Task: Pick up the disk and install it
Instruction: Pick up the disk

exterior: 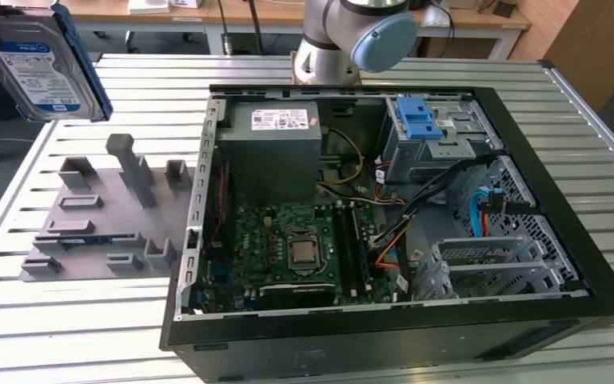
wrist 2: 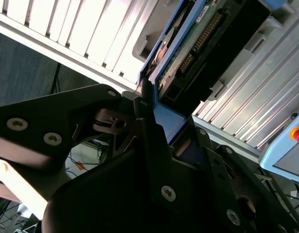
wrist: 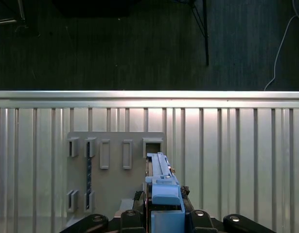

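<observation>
Ribbed metal counter (exterior: 73,336) carries an open computer case (exterior: 392,340) through the middle and right of the exterior view, with a grey slotted holder (exterior: 93,224) at centre left. The arm's base (exterior: 344,36) stands at top centre, behind the case.

The disk (exterior: 41,68) hangs at the upper left of the exterior view, well above the counter and clear of the holder, label side facing that camera. In the second wrist view the gripper (wrist 2: 164,121) has its fingers (wrist 2: 145,104) pinching the disk (wrist 2: 198,43) by the blue bracket at one end. This grip probably leaves the long body and its connector side free of the fingers. In the first wrist view the disk (wrist: 161,177) is seen edge-on, pointing straight out from the gripper (wrist: 162,206), with the holder's empty slots (wrist: 115,155) on the counter beyond it and dark floor (wrist: 139,43) past the counter's edge.

Open air surrounds the disk on all sides. Inside the case, room looks tighter. A power-supply box (exterior: 275,144) fills the upper middle, a cage with a blue latch (exterior: 435,132) sits at upper right, and a second silver cage (exterior: 494,264) stands at lower right. Loose cables (exterior: 435,188) cross between the two cages. The case's black rim stands proud of the counter all round.
</observation>
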Tool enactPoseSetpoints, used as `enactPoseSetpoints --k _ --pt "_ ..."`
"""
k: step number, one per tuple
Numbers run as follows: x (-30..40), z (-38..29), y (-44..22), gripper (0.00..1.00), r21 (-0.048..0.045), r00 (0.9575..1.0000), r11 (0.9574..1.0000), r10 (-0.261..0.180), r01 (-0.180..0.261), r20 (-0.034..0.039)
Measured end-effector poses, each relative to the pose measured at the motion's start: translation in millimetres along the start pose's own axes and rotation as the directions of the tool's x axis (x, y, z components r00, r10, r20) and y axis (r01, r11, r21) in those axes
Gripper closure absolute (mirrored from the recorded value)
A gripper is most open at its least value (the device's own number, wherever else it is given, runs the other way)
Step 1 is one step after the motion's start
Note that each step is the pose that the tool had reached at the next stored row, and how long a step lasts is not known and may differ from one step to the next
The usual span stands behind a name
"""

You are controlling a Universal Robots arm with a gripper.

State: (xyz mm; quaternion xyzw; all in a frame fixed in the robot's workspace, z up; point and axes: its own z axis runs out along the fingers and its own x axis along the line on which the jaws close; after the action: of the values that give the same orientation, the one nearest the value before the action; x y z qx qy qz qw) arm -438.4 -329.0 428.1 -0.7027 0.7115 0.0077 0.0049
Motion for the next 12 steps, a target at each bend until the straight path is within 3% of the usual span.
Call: enactPoseSetpoints --k 12 --pt "0.0 -2.4 0.0 0.64 -0.0003 1.0 1.0 0.0 0.0 -0.0001"
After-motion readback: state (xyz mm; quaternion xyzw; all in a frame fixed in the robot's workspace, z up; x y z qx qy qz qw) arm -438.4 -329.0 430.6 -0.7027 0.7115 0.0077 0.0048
